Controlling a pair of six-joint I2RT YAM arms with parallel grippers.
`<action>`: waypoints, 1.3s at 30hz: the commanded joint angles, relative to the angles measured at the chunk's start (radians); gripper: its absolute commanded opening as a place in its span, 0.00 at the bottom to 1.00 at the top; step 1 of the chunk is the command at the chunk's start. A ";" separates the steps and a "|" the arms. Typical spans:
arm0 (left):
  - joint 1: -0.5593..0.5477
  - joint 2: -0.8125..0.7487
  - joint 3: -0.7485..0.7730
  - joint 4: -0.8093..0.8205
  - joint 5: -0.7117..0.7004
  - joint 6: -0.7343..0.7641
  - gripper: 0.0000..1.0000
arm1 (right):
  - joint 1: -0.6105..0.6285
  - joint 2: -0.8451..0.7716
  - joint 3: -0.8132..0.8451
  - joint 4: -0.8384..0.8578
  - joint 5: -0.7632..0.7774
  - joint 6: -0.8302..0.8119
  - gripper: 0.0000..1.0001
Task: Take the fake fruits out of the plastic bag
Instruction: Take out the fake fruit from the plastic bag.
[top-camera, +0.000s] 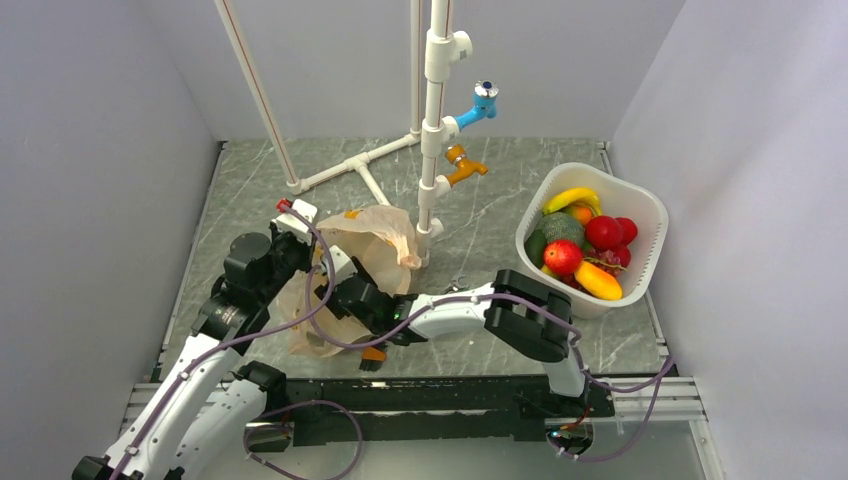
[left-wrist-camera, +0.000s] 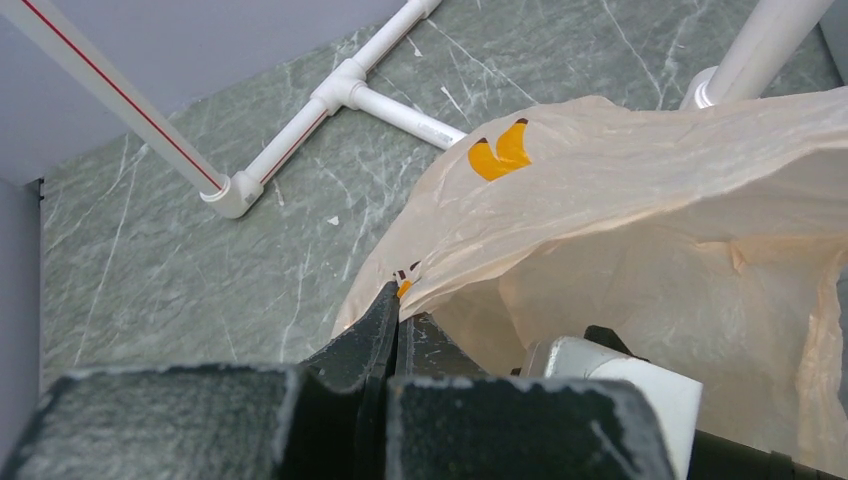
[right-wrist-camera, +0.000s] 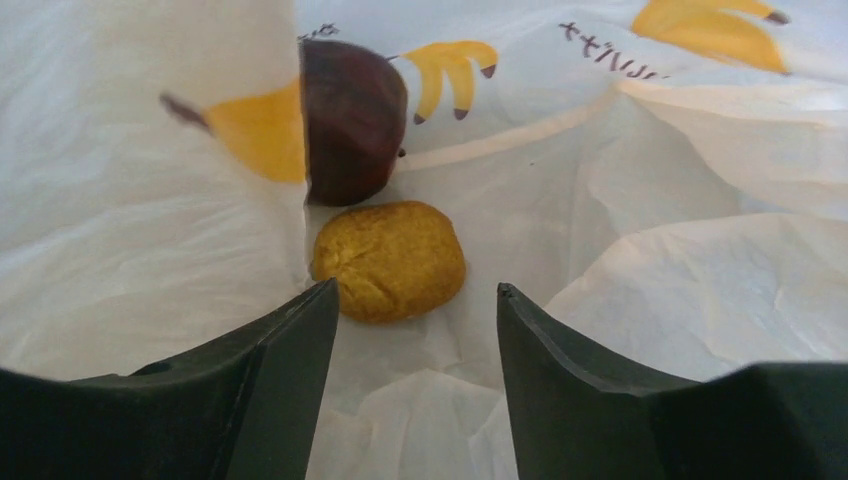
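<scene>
bag: the peach plastic bag (top-camera: 385, 235) lies crumpled on the left half of the bench (top-camera: 500, 210), toward its near edge
left pincer: the left gripper (left-wrist-camera: 398, 300) is pressed closed on a thin fold of the bag's rim, lifting it
right pincer: the right gripper (right-wrist-camera: 415, 288) is inside the bag, fingers apart and holding nothing
fruit in bag: a yellow-brown fruit (right-wrist-camera: 390, 260) lies on the bag's floor just ahead of the right fingertips, untouched; a dark red fruit (right-wrist-camera: 355, 120) sits behind it, half hidden by a fold
writing: yellow banana prints (left-wrist-camera: 500, 150) on the bag, plus a short row of small dark characters (right-wrist-camera: 615, 62), too blurred to read
basket: a white basket (top-camera: 655, 225) at the right edge, full of fruit
rear: white pipe stand (top-camera: 435, 100)
</scene>
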 joint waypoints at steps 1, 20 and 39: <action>-0.005 0.011 0.017 0.039 0.001 0.010 0.00 | -0.008 -0.040 -0.063 0.145 -0.190 -0.008 0.66; -0.008 0.020 0.016 0.034 0.001 0.009 0.00 | -0.113 0.031 -0.007 0.191 -0.331 -0.030 0.98; -0.009 0.033 0.022 0.030 0.001 0.014 0.00 | -0.126 0.128 0.080 0.124 -0.339 0.019 0.52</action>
